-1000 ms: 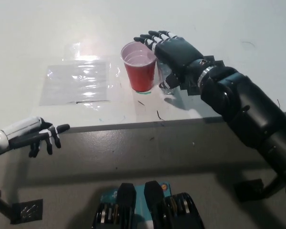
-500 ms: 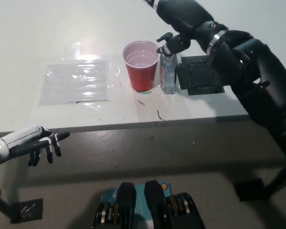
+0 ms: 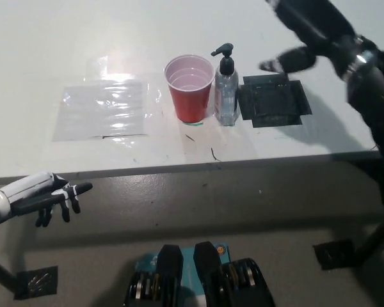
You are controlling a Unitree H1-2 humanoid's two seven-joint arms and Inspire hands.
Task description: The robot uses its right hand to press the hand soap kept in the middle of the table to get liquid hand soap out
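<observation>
Lifting clear of the soap bottle (image 3: 226, 89) since a moment ago, the right hand (image 3: 307, 29) hangs blurred at upper right, its fingers unreadable; the bottle stands beside the red cup (image 3: 191, 88) mid-worktop (image 3: 64, 45). The left hand (image 3: 41, 195) rests low, fingers loosely apart, empty.

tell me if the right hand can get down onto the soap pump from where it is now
Probably yes. The black right hand is raised to the right of the soap bottle, and nothing stands over the pump head. The red cup sits close on the bottle's left, away from the hand's side. The left hand rests below the table edge.
</observation>
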